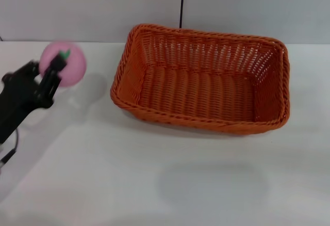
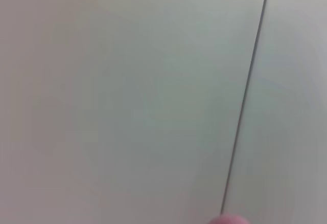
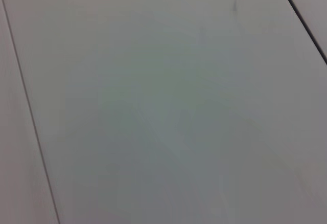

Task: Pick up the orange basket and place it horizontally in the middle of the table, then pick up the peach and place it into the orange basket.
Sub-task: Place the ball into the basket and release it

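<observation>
The orange basket (image 1: 202, 79) lies lengthwise across the middle of the white table (image 1: 154, 184), its opening up and nothing inside. Left of it, the pink peach (image 1: 64, 63) hangs above the table with my left gripper (image 1: 58, 67) shut on it; one dark finger (image 1: 51, 79) crosses the front of the fruit. A sliver of the peach (image 2: 228, 220) shows at the edge of the left wrist view. The right gripper is out of view.
A grey wall with a dark vertical seam (image 1: 182, 1) stands behind the table. The peach casts a faint shadow (image 1: 90, 89) on the table left of the basket. The right wrist view shows only plain grey panels.
</observation>
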`<state>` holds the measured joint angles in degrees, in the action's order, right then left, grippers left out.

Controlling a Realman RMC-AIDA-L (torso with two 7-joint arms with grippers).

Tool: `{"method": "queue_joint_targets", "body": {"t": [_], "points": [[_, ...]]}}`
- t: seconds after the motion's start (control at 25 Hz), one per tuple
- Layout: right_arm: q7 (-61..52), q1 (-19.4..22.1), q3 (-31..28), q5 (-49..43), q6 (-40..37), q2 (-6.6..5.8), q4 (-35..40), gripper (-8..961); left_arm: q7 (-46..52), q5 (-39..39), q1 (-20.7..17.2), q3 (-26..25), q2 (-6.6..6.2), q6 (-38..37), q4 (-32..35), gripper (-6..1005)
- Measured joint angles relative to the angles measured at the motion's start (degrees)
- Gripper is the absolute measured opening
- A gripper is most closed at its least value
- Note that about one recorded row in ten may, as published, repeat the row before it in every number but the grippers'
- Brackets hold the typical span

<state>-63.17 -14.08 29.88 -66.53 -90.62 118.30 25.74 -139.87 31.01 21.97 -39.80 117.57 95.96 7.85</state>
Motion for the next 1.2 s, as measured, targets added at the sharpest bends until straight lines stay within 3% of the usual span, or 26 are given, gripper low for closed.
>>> {"method": "queue_joint_targets", "body": {"t": [0.12,0.24,0.4,0.44,0.48,0.52,0.6,0.68,0.84,1.2], "points": [[0.06,0.01,0.00,-0.06,0.00,0.03,0.00,447,0.00,0.00,0.00,0.00,0.00,0.00,0.00,214],[0.09,0.28,0.00,-0.10,0.00,0.08,-0.01,447,0.41,-1.50,5.63,2.19,0.26,-0.31,-2.73,186],[0.11,0.45,0.00,-0.12,0.01,0.08,-0.30,447,0.41,-1.50,5.63,2.19,0.26,-0.31,-2.73,141],[0.12,0.46,0.00,-0.17,0.02,0.07,-0.43,447,1.14,-2.28,9.97,9.50,0.42,-3.05,-5.85,130],[0.12,0.46,0.00,-0.17,0.02,0.07,-0.43,447,1.14,-2.28,9.97,9.50,0.42,-3.05,-5.85,134],[0.12,0.46,0.04,-0.19,0.01,0.04,-0.43,447,3.09,-2.29,11.98,12.65,0.45,-6.20,-6.65,138],[0.13,0.46,0.11,-0.25,0.01,0.03,-0.43,448,3.09,-2.29,11.98,12.65,0.45,-6.20,-6.65,146],[0.13,0.46,0.12,-0.28,0.01,0.02,-0.43,448,4.06,-2.31,13.05,14.03,0.79,-12.53,-10.14,154],[0.15,0.46,0.09,-0.34,0.01,0.00,-0.43,447,3.29,-2.33,12.83,14.04,0.65,-13.00,-10.89,170],[0.15,0.54,0.00,-0.32,0.01,0.00,-0.43,448,3.20,-2.36,12.50,14.06,0.70,-12.91,-11.01,556]]}}
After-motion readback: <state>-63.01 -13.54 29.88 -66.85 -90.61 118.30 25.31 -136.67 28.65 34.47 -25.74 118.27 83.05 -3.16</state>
